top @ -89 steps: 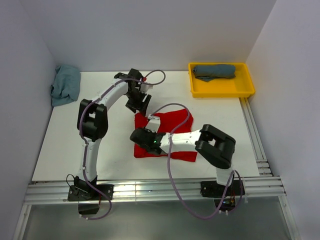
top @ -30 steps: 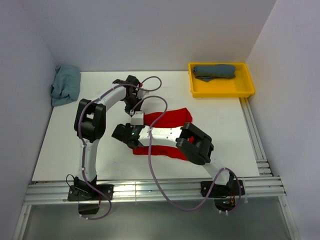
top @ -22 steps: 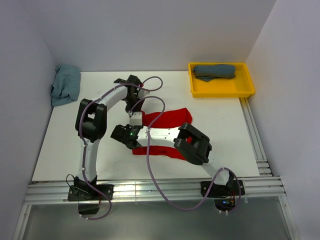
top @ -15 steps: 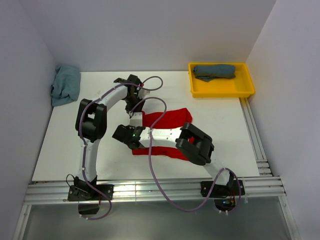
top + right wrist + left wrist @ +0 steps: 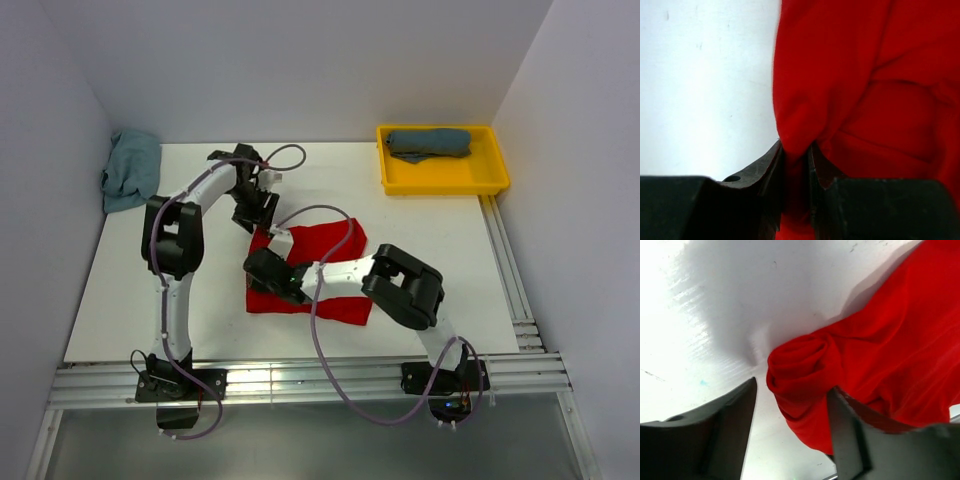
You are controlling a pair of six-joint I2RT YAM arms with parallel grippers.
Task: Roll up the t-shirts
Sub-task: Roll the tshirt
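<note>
The right gripper (image 5: pixel 796 150) is clamped on a pinched-up fold of the red t-shirt (image 5: pixel 865 100), its two dark fingers (image 5: pixel 771 165) pressed together with only cloth between them, low over the white counter (image 5: pixel 705 75) at the shirt's left edge. The left gripper (image 5: pixel 793 390) stands with its jaws apart, straddling a small curled-over corner of the same shirt (a tight little scroll of fabric, lying free on the counter and not squeezed by either finger). From the overhead view, the left gripper (image 5: pixel 255 210) sits at the far left corner of the red t-shirt (image 5: pixel 322 240) and the right gripper (image 5: pixel 275 275) at its near left side, so both arms work the same edge. The shirt lies in the middle of the counter (image 5: pixel 130 290) as a roughly folded slab with wrinkled edges; apart from that one curled corner it is not rolled, so the rolling proper looks barely begun. Further out, the slate blue-grey t-shirt (image 5: pixel 430 143) lies as a compact bundle inside the yellow tray (image 5: pixel 440 185) at the far right, which I judge to be finished, and the pale teal t-shirt (image 5: pixel 130 170) lies crumpled in the far left corner against the wall, well apart from both arms and by the look of it yet to be handled
</note>
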